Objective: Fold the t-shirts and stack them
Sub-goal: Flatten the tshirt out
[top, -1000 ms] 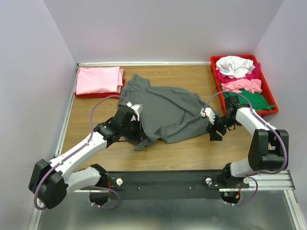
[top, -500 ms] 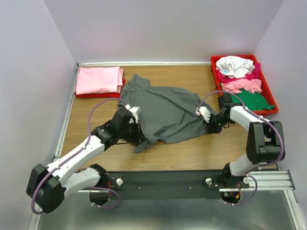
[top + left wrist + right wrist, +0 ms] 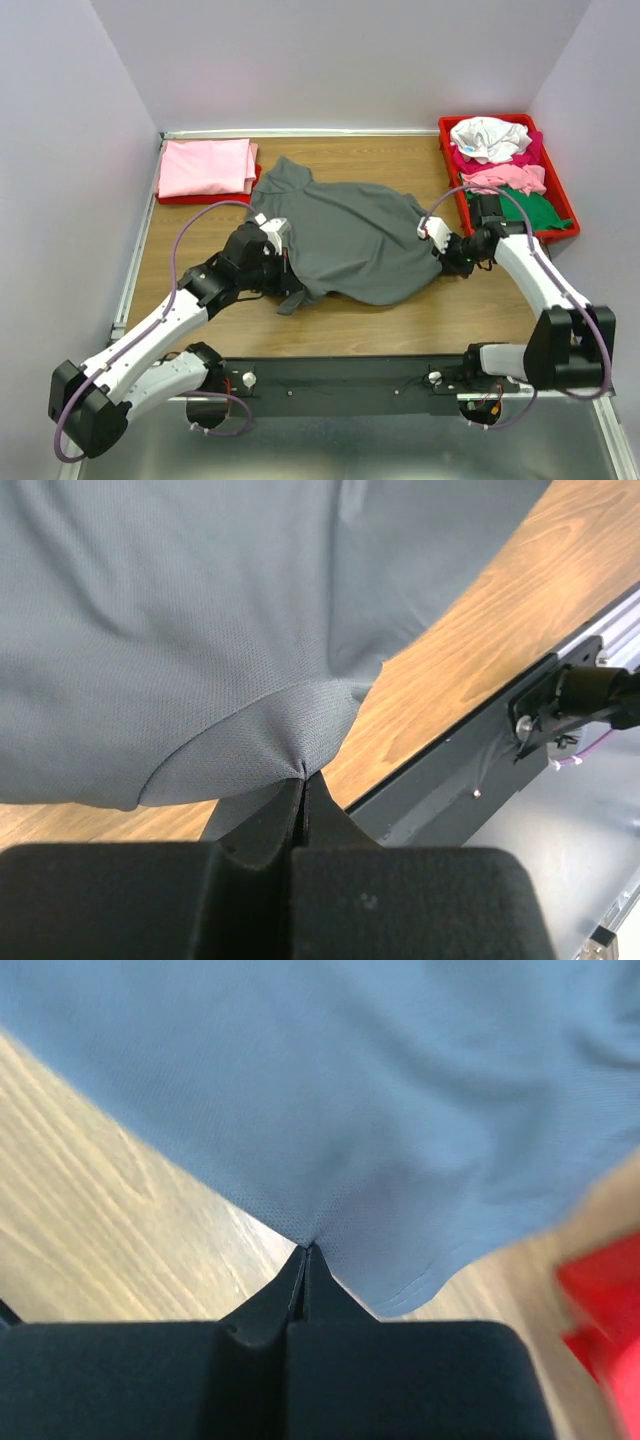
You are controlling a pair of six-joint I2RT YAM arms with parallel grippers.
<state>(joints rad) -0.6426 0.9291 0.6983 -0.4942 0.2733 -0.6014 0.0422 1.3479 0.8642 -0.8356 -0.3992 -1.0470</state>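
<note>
A large dark grey t-shirt [image 3: 345, 240] lies spread and rumpled across the middle of the wooden table. My left gripper [image 3: 285, 280] is shut on its near left edge; the left wrist view shows the grey cloth [image 3: 200, 630] bunched into the closed tips [image 3: 303, 778]. My right gripper [image 3: 447, 258] is shut on the shirt's right edge, the cloth [image 3: 350, 1090] pinched at its tips [image 3: 306, 1250] above the table. A folded pink t-shirt [image 3: 205, 167] rests at the back left. White, pink, magenta and green shirts [image 3: 500, 165] are piled at the back right.
The pile sits in a red tray [image 3: 447, 150] at the back right corner. Another red tray [image 3: 200, 198] lies under the folded pink shirt. A black rail [image 3: 340, 375] with the arm bases runs along the near table edge. Pale lavender walls close the table on three sides.
My right gripper reached into the shirt's right edge, shut on it and lifted it slightly. The left gripper stayed shut on the cloth, barely moving.
</note>
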